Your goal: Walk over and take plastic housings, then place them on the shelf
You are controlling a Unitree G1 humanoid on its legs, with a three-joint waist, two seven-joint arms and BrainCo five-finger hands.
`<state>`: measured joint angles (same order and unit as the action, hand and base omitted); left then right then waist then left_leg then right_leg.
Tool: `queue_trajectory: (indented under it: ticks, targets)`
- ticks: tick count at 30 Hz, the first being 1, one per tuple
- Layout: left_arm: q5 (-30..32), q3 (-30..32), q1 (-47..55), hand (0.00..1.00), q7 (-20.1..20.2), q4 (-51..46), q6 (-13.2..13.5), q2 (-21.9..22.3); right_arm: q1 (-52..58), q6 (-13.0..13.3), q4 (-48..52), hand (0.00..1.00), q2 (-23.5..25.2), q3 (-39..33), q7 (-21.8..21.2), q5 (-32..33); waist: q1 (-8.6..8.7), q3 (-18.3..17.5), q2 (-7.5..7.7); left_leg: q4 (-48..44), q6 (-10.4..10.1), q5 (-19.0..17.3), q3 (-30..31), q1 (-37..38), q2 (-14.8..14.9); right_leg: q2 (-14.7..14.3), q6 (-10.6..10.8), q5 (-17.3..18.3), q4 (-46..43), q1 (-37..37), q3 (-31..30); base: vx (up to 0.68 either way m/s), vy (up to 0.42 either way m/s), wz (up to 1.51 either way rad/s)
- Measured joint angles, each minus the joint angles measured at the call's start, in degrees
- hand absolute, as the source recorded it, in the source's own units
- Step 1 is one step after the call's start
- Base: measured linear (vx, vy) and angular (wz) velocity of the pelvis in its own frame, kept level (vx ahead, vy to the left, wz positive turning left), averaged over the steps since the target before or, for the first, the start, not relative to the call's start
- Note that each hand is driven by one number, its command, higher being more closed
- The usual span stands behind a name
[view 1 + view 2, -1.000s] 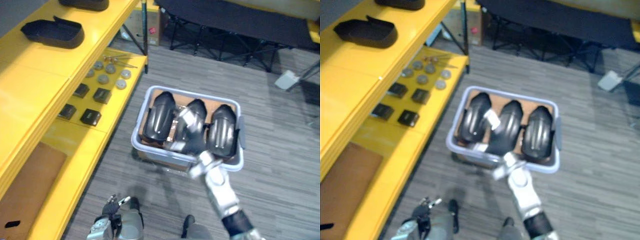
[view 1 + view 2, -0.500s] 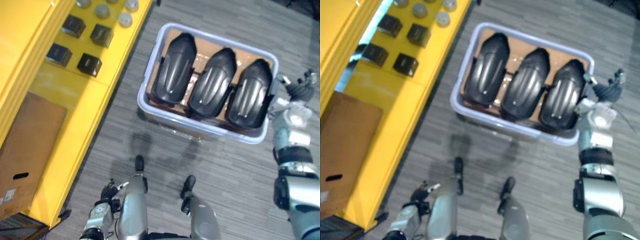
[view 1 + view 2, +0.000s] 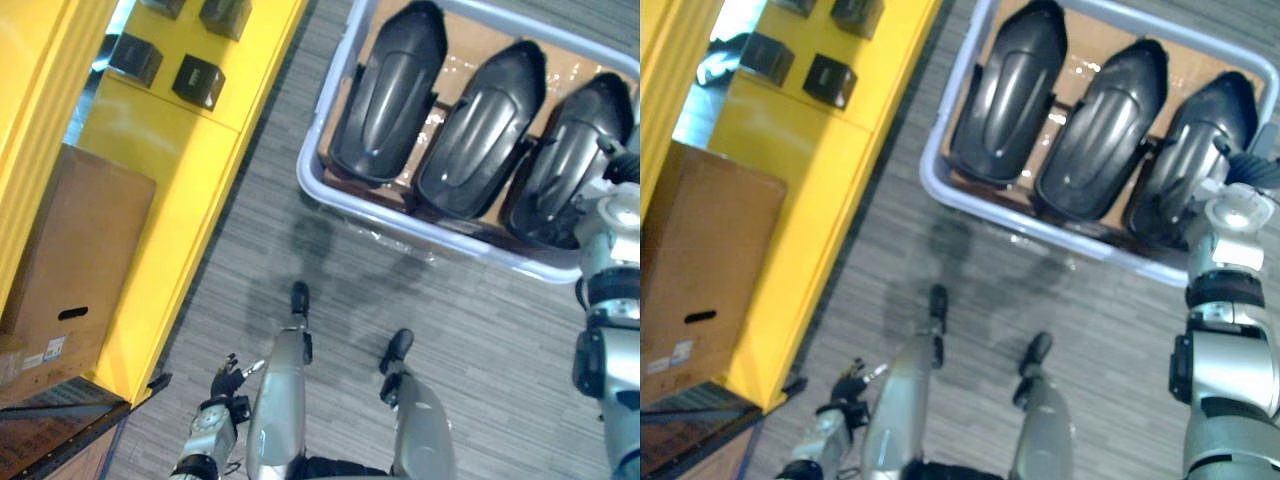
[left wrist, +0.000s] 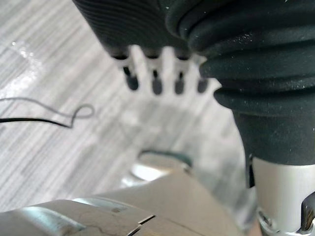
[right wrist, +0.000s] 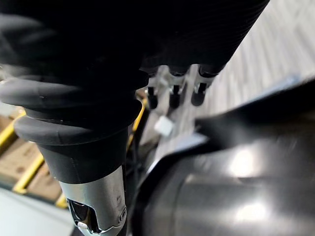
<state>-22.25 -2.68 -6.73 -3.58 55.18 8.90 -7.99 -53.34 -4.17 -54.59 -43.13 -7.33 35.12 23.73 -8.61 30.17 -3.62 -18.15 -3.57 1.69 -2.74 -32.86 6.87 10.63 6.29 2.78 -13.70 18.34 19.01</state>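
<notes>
3 glossy black moulded plastic housings (image 3: pixel 478 130) lie side by side in the pale lilac plastic bin (image 3: pixel 440 232), long axes running across it. The right hand (image 3: pixel 1252 170), fingers (image 5: pixel 171 98) straight and holding nothing, hovers at the bin's right end, just beside the rightmost housing (image 3: pixel 1195 160). The left hand (image 3: pixel 225 378), also slack, hangs well short of the bin. The yellow metal shelf (image 3: pixel 190 200) flanks the bin's left, so lifting straight up looks freest.

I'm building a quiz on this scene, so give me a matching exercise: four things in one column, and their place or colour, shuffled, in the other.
1 plastic housings
2 small black boxes
3 cardboard box
4 right hand

A on the yellow shelf
B at the right end of the bin
C brown
D side by side in the bin

Pairs: 1-D, 2-A, 3-C, 4-B
</notes>
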Motion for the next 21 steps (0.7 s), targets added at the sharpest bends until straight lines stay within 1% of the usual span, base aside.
queue_trajectory:
  ticks: [3,7,9,11,13,15,18,19,21]
  targets:
    - [-0.41,-0.51,-0.09,0.00,0.00,-0.18,0.63,0.09,0.20,-0.79,-0.63,0.00,-0.48,-1.07,2.36,0.03,-0.07,0.14,-0.31,0.04,0.07,0.17,0.49,-0.56,-0.54,0.77,-0.07,1.32,-2.51,1.30,0.20,-0.01,0.008,0.13]
    - [-0.45,-0.62,-0.12,0.00,0.00,-0.76,0.65,0.28,0.69,-0.71,-0.61,0.00,-0.50,-2.53,5.17,0.00,-0.09,0.38,-0.78,0.09,0.00,0.47,0.69,-1.31,-0.70,1.31,-0.22,2.32,-4.64,2.80,0.36,0.00,-0.005,0.04]
    - [-0.51,-0.62,-0.12,0.00,0.00,-1.16,0.59,0.28,1.66,-0.93,-0.60,0.00,-0.50,-2.80,5.05,0.28,-0.05,0.38,-0.79,0.17,-0.11,0.54,0.52,-1.29,-0.65,1.42,-0.30,2.62,-5.37,3.34,0.05,0.01,-0.009,-0.03]
    - [-1.85,-0.62,-0.12,0.00,0.09,-1.49,0.49,0.35,2.26,-1.64,-0.49,0.00,-0.50,-2.80,4.45,0.23,0.05,0.41,-0.86,0.22,-0.16,0.57,0.28,-1.30,-0.61,1.56,-0.18,2.93,-6.00,3.84,-0.22,0.01,-0.017,-0.05]
    - [-2.71,-0.62,-0.16,0.00,0.28,-2.18,0.50,0.44,3.43,-3.44,-0.47,0.00,-0.48,-2.79,2.68,0.17,0.03,0.41,-0.87,0.21,-0.20,0.60,0.28,-1.37,-0.64,1.82,-0.29,3.62,-7.07,4.32,-0.24,0.00,-0.011,0.02]
    - [-4.32,-0.61,-0.35,0.00,0.41,-2.36,0.81,0.75,3.86,-4.29,-0.48,0.00,-0.24,-2.74,1.58,0.15,0.02,0.39,-0.95,0.03,-0.26,0.64,0.28,-1.82,-0.64,2.27,-0.33,4.27,-8.58,5.38,-0.36,0.00,-0.026,0.04]
    - [-7.18,-0.37,-1.65,0.00,1.53,-2.36,1.41,1.66,3.76,-4.67,-0.54,0.00,-0.08,-2.49,0.60,-0.05,-0.33,0.71,-1.81,-0.90,-0.32,0.68,0.60,-3.86,-0.58,2.47,-0.53,4.87,-10.52,7.68,-0.38,0.00,-0.007,0.02]
    - [-7.71,-0.42,-2.03,0.00,2.01,-2.49,2.09,2.10,3.69,-4.70,-0.59,0.00,-0.01,-2.12,0.80,-0.88,-0.39,0.87,-2.41,-1.59,-0.33,0.67,0.87,-4.59,-0.60,2.74,-0.42,5.35,-11.49,8.27,-0.25,-0.01,-0.022,0.07]
    - [-9.35,-0.39,-2.23,0.00,2.09,-3.42,2.84,2.72,3.31,-4.77,-0.60,0.00,-0.28,-2.13,1.13,-2.05,-0.50,0.87,-2.52,-2.20,-0.33,0.67,0.97,-5.72,-0.83,3.38,-0.47,6.09,-13.47,9.89,-0.29,-0.01,-0.022,0.09]
